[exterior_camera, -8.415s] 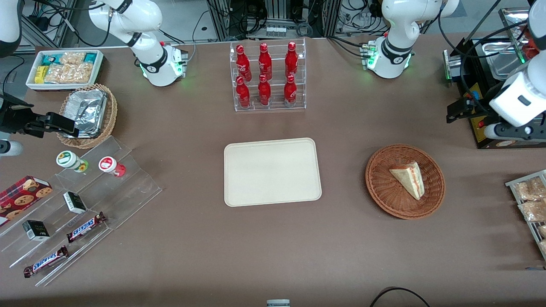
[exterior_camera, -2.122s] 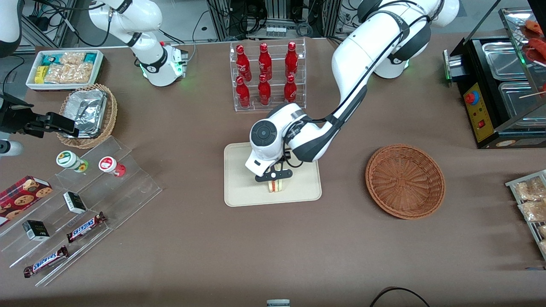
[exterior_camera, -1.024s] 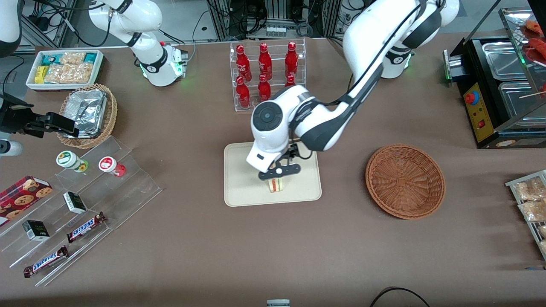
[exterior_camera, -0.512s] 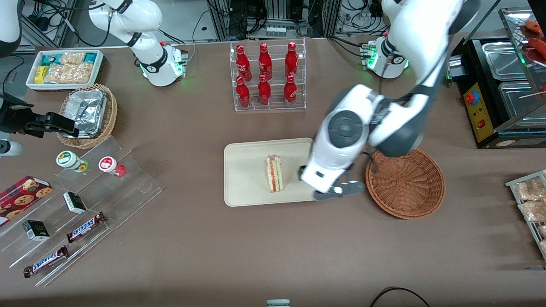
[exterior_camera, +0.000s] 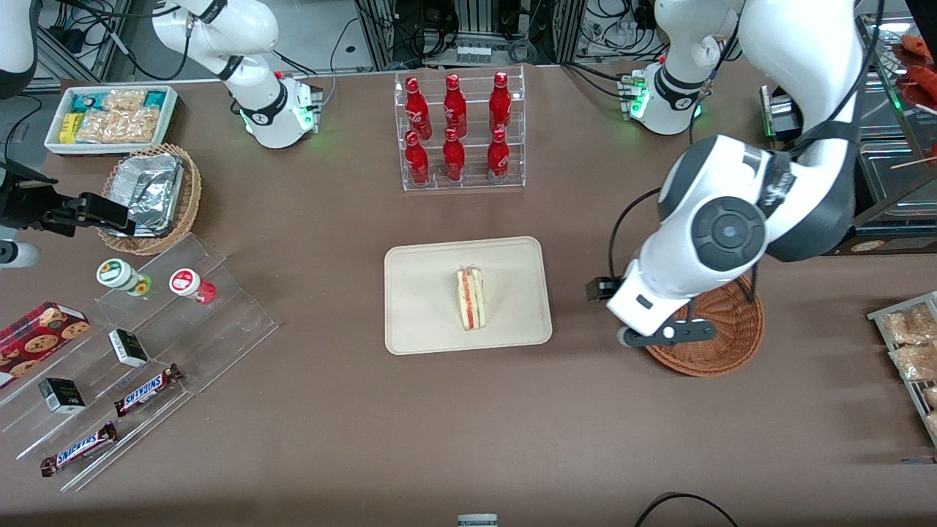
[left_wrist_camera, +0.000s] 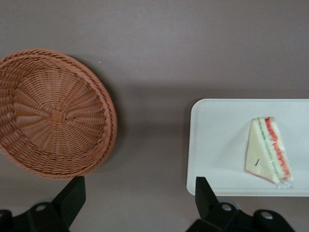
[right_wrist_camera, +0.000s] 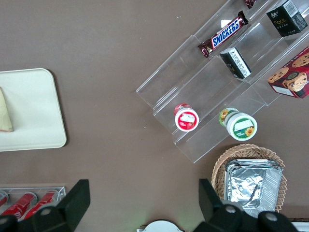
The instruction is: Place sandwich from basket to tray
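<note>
The sandwich (exterior_camera: 471,298) stands on its edge on the cream tray (exterior_camera: 424,322), its red, orange and green layers showing. It also shows in the left wrist view (left_wrist_camera: 268,150) on the tray (left_wrist_camera: 212,145). The reddish-brown basket (exterior_camera: 732,344) is empty, as the left wrist view (left_wrist_camera: 53,113) shows. My left gripper (exterior_camera: 666,334) hangs high over the basket's edge nearest the tray. It is open and empty (left_wrist_camera: 137,203), with the fingers (left_wrist_camera: 72,198) spread wide. The arm hides much of the basket in the front view.
A clear rack of red bottles (exterior_camera: 461,132) stands farther from the camera than the tray. A stepped acrylic shelf (exterior_camera: 139,344) with snacks, a foil-lined tan basket (exterior_camera: 150,194) and a white snack bin (exterior_camera: 110,117) lie toward the parked arm's end. A wire rack of packets (exterior_camera: 911,351) lies beside the basket.
My gripper has let go of the sandwich on the tray, risen and swung away toward the basket. The sandwich stays on the tray.
</note>
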Robot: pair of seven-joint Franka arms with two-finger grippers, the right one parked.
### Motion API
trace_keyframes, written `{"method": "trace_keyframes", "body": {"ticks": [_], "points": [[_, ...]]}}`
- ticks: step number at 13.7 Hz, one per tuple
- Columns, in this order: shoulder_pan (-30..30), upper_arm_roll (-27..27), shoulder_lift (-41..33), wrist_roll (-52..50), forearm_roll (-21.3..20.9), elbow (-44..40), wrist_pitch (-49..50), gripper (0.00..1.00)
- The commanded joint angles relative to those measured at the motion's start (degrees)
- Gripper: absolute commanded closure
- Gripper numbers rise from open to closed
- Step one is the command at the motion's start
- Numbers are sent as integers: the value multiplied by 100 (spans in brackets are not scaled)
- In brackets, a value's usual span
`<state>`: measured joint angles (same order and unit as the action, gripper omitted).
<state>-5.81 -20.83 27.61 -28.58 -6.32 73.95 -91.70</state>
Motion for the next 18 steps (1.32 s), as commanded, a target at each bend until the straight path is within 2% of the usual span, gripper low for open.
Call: {"method": "trace_keyframes", "body": {"ticks": [1,7,10,12,18], "points": [[543,-35,-755,719,87,820,30,0],[976,219,-2135,2038,324,2042,266,0],[985,824,-2602,2716,605,2062,889,0],[977,1167,-2892,3076,615,2071,1171,0],[977,1406,-3209,3052,535,2070,1436,0]]}}
